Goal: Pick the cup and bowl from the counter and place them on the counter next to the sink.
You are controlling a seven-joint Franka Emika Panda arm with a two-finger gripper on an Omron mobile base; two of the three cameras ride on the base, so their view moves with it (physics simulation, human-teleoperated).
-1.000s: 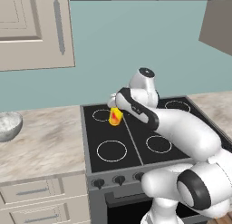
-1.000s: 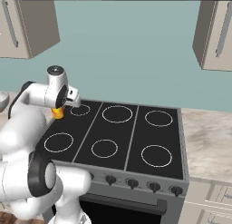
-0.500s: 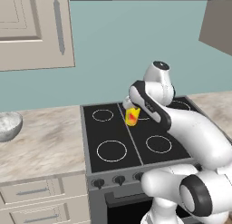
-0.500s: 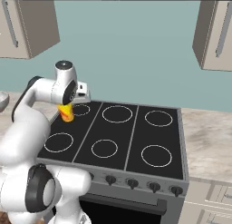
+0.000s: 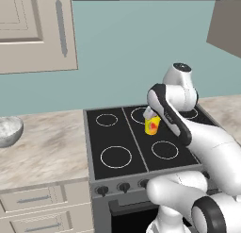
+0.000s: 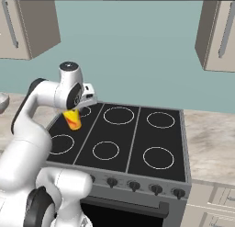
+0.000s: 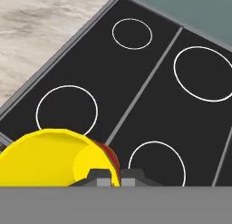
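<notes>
The small yellow cup (image 5: 152, 126) with a red-orange patch hangs above the black stovetop (image 5: 117, 137), and my gripper (image 5: 151, 117) is shut on its rim. From the right base the cup (image 6: 72, 119) is over the stove's left column of rings, under the gripper (image 6: 74, 111). In the hand view the cup (image 7: 45, 159) sits at the bottom left, clamped at the fingertips (image 7: 100, 177). The speckled grey-white bowl (image 5: 8, 130) stands on the beige counter (image 5: 52, 152) far to the left. The sink is out of view.
The stovetop (image 6: 124, 134) has several white rings and a row of knobs (image 5: 123, 186) along its front. More counter (image 6: 209, 139) lies right of the stove. Cream wall cabinets (image 5: 33, 29) hang above the left counter.
The arm has carried the cup to the right, from the stove's left edge toward its middle. The bowl has stayed in place.
</notes>
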